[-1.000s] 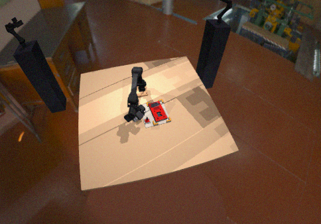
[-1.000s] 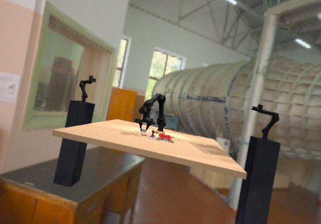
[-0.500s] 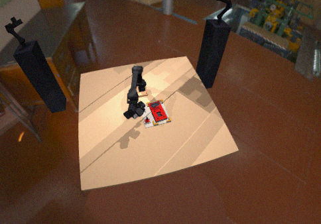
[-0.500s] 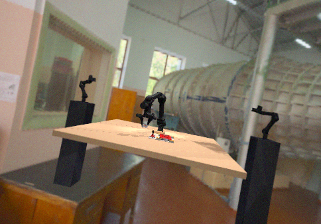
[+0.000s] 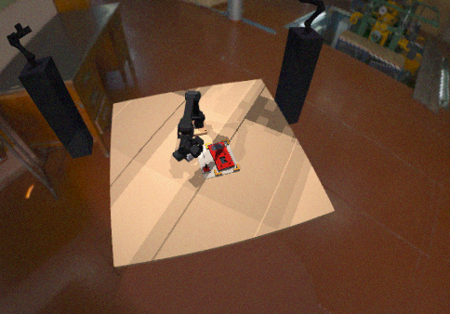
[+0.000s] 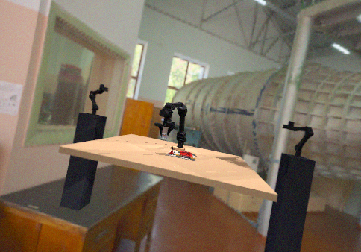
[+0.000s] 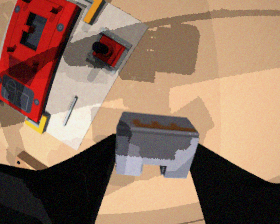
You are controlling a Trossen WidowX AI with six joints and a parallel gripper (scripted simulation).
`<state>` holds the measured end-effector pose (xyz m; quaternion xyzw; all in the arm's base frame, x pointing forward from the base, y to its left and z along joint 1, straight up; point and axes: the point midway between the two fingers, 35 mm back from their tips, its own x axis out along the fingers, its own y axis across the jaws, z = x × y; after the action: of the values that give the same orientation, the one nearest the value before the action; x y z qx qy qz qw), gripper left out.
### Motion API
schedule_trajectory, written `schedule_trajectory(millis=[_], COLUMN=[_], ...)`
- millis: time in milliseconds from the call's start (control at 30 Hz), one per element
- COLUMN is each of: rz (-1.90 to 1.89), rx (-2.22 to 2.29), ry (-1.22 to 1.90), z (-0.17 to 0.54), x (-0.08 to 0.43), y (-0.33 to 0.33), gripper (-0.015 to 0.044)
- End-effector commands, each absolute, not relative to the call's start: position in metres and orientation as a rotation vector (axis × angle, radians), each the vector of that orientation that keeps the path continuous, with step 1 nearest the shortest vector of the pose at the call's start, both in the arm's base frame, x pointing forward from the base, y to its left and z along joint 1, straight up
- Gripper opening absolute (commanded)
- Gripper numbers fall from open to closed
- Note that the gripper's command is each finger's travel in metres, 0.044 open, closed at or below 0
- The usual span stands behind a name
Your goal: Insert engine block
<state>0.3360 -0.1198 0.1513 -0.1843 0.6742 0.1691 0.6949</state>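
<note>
My gripper [image 5: 188,156] [image 6: 164,130] [image 7: 153,143] is shut on the grey engine block [image 7: 153,137], one finger on each side. The block has a brown-marked top face and a notch in its lower edge in the wrist view. It is held above the table, beside the white board, clear of the car body. The red car body [image 5: 218,151] [image 6: 186,153] [image 7: 51,67] lies on the board, at the upper left of the wrist view. Its dark rectangular opening [image 5: 224,160] [image 7: 33,32] shows no block inside. The rib is too small to tell.
The white board [image 7: 83,112] carries yellow corner pieces [image 7: 37,123] [image 7: 93,11], a thin metal pin [image 7: 70,111] and a red part with a black knob [image 5: 206,167] [image 7: 111,50] in a grey holder. A wooden strip [image 5: 201,132] [image 7: 32,160] lies near the arm's base.
</note>
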Motion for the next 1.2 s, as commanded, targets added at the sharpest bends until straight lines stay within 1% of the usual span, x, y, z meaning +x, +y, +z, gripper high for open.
schedule_trajectory(millis=[0, 100, 500, 1167], rz=[0.377, 0.377, 0.391, 0.465], rx=[-0.406, -0.406, -0.382, -0.213], ry=[1.507, 1.507, 1.419, 0.786], z=[0.15, 0.139, 0.141, 0.128], x=[0.336, 0.336, 0.334, 0.319], y=[-0.119, -0.12, -0.122, -0.133], gripper=[0.0, 0.0, 0.0, 0.0])
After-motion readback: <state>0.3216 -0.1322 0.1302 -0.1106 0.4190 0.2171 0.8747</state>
